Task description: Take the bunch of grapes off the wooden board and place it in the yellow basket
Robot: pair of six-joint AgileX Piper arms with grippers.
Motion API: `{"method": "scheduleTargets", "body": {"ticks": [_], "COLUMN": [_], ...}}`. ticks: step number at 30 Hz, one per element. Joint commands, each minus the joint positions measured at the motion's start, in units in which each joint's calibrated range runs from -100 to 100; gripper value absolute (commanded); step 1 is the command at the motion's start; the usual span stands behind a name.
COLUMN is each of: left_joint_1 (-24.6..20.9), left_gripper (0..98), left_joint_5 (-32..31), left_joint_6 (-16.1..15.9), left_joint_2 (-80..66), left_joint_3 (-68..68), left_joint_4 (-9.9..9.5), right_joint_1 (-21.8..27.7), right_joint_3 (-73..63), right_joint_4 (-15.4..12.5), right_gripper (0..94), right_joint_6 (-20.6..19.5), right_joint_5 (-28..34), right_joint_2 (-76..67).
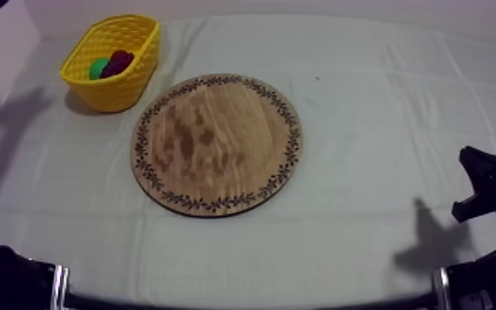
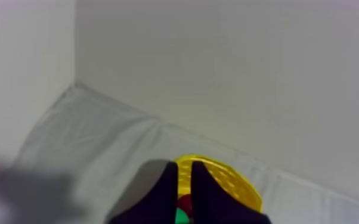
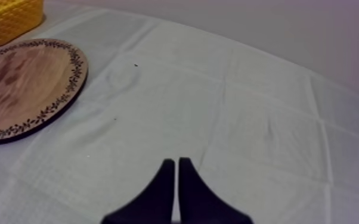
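Note:
The yellow basket [image 1: 113, 62] stands at the far left of the table. Inside it lies the dark purple bunch of grapes [image 1: 120, 61] beside a green fruit [image 1: 98, 69]. The round wooden board [image 1: 217, 143] sits mid-table with nothing on it. My left gripper [image 2: 185, 164] hovers high above the basket [image 2: 235, 184], fingers nearly together with nothing held; bits of red and green fruit show below them. My right gripper [image 1: 475, 183] rests low at the right side, and its fingers [image 3: 165, 179] lie together as a narrow wedge over bare cloth.
A pale wall rises behind the basket and meets a side wall at the far left corner. The board [image 3: 24, 86] and basket [image 3: 9, 21] lie well to the left of my right gripper [image 3: 176, 159]. Creased cloth [image 1: 383, 107] stretches right of the board.

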Motion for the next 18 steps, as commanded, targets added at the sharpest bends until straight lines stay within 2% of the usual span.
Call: {"method": "scheduleTargets", "body": {"ticks": [1,9,18], "left_joint_1": [-0.31,-0.84,-1.08], "left_gripper": [1.2,0.1,0.0], "left_joint_5": [-0.13,1.10,1.20], "left_joint_6": [-2.32,-3.69,-6.12], "left_joint_2": [-7.77,-25.55,-51.24], "left_joint_3": [4.38,21.12,47.59], "left_joint_4": [0.33,0.63,0.65], "right_joint_1": [-0.02,-0.02,-0.02], "right_joint_3": [-0.03,-0.03,-0.03], "right_joint_4": [0.01,0.01,0.01], "right_gripper": [0.4,0.4,0.4], "right_joint_6": [0.01,0.01,0.01], "right_joint_5": [-0.03,-0.03,-0.03], "right_joint_2": [-0.01,-0.01,-0.01]}}
